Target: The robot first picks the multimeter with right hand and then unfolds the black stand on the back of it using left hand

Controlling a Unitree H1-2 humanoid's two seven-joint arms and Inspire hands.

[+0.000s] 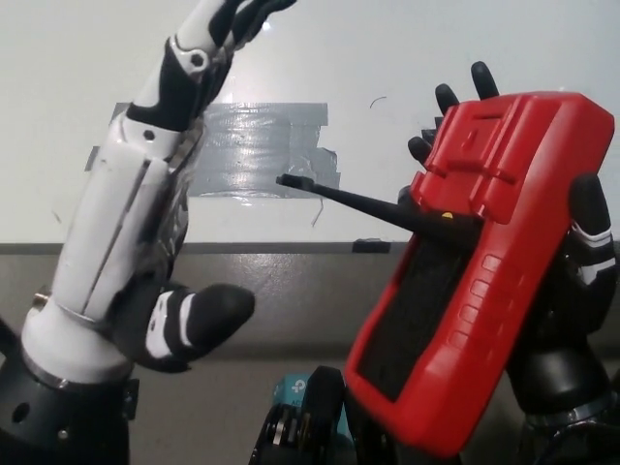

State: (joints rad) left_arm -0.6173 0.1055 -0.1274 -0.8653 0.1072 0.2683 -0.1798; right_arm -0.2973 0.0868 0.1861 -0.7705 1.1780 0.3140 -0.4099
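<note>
The black right hand [572,291] is clamped around a red multimeter [480,262], holding it lifted above the desk [436,48] with its back facing the camera. Its black stand [349,199] juts out leftward. The white left hand [145,232], fingers apart and empty, is raised beside it, apparently to work the stand.

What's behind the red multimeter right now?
The black right hand holds the red multimeter from behind; fingertips show above its top edge. The multimeter covers the palm and part of the white table. The white left hand is open at left.
</note>
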